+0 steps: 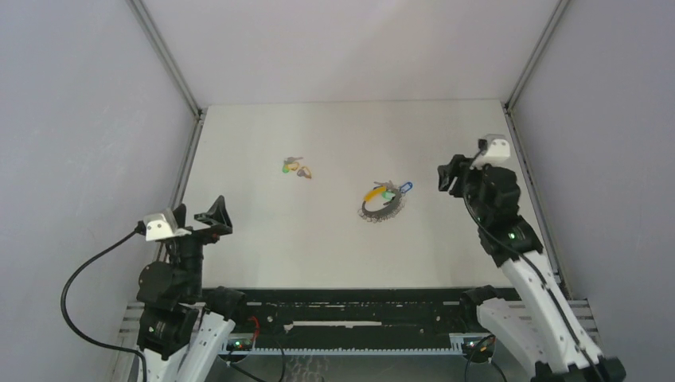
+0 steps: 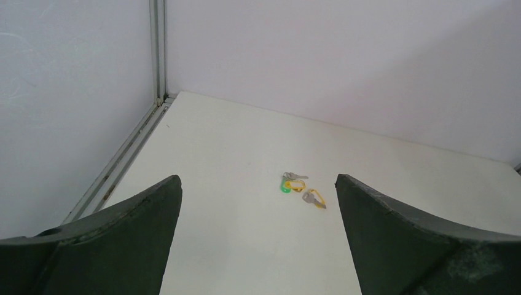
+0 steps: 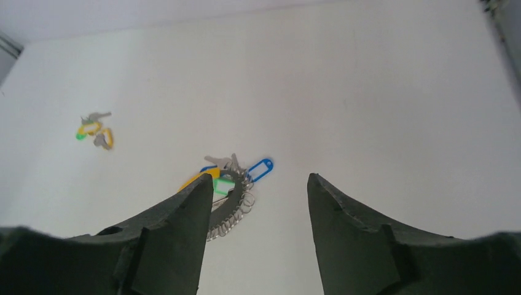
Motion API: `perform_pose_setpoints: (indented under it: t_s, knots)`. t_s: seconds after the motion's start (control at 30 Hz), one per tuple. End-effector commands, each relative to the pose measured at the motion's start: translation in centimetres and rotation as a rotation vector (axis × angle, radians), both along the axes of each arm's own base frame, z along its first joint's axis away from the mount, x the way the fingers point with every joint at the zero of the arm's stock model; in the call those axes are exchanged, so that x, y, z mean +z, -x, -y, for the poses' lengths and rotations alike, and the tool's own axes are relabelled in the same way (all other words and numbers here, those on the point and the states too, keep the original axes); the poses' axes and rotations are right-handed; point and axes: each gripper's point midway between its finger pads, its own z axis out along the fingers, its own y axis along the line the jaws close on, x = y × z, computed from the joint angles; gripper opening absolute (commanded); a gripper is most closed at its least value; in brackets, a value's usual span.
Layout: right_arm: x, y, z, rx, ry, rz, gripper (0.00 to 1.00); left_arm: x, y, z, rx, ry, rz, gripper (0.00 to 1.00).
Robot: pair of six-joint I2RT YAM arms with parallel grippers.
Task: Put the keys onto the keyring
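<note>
The keyring (image 1: 380,210) is a grey ribbed ring lying flat right of the table's middle. Keys with blue (image 1: 405,189), green (image 1: 388,193) and yellow (image 1: 372,193) tags lie at its far edge; I cannot tell whether they are threaded on it. In the right wrist view the keyring (image 3: 234,216) and blue tag (image 3: 260,169) show beyond the fingers. Loose keys (image 1: 296,168) with green and yellow tags lie apart, further left and back, and appear in the left wrist view as loose keys (image 2: 301,187). My right gripper (image 1: 448,177) (image 3: 261,178) hangs open and empty, right of the keyring. My left gripper (image 1: 199,216) (image 2: 257,179) is wide open and empty at the near left.
Grey walls enclose the white table (image 1: 334,135), with metal frame rails along its left edge (image 1: 187,163) and right edge (image 1: 529,171). A black rail (image 1: 350,306) carrying the arm bases runs along the near edge. A black cable (image 1: 79,278) loops beside the left arm.
</note>
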Motion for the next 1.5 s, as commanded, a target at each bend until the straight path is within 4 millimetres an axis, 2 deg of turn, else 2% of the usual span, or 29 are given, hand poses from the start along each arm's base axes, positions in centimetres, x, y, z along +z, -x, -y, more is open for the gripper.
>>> perform_pose_setpoints:
  t_s: [0.0, 0.1, 0.13, 0.17, 0.23, 0.27, 0.4, 0.53, 0.73, 0.97, 1.47]
  knots:
    - [2.3, 3.4, 2.7, -0.069, 0.028, 0.084, 0.59, -0.1, 0.7, -0.6, 0.024, 0.035, 0.047, 1.00]
    - [4.2, 5.6, 3.8, -0.096, 0.028, 0.156, 0.61, 0.0, 0.9, -0.8, 0.029, 0.044, 0.065, 1.00]
    - [4.7, 6.2, 4.1, -0.105, 0.027, 0.179, 0.65, 0.0, 1.0, -0.8, 0.027, 0.047, 0.070, 1.00]
    - [5.3, 6.9, 4.4, -0.110, 0.027, 0.204, 0.71, 0.1, 1.1, -0.7, 0.022, 0.050, 0.076, 1.00]
    - [6.1, 8.3, 5.0, -0.121, 0.030, 0.247, 0.96, 0.2, 1.3, -0.5, 0.004, 0.050, 0.090, 1.00]
    - [6.5, 8.8, 5.3, -0.130, 0.034, 0.266, 0.99, 0.3, 1.4, -0.4, -0.003, 0.051, 0.100, 1.00]
    - [7.2, 11.0, 6.7, -0.168, 0.066, 0.322, 1.00, 0.1, 1.8, -0.7, 0.007, 0.064, 0.123, 1.00]
    - [6.9, 12.1, 7.8, -0.198, 0.113, 0.333, 1.00, -0.1, 2.0, -1.1, 0.026, 0.071, 0.132, 1.00]
    - [5.0, 11.9, 8.1, -0.219, 0.114, 0.344, 1.00, -0.4, 1.5, -0.8, 0.016, 0.052, 0.114, 1.00]
    - [4.8, 12.2, 8.5, -0.245, 0.104, 0.353, 1.00, -0.7, 1.0, -0.4, 0.005, 0.034, 0.089, 1.00]
    - [4.2, 11.7, 8.0, -0.215, 0.117, 0.335, 1.00, -1.1, 0.4, -0.1, -0.003, 0.024, 0.062, 1.00]
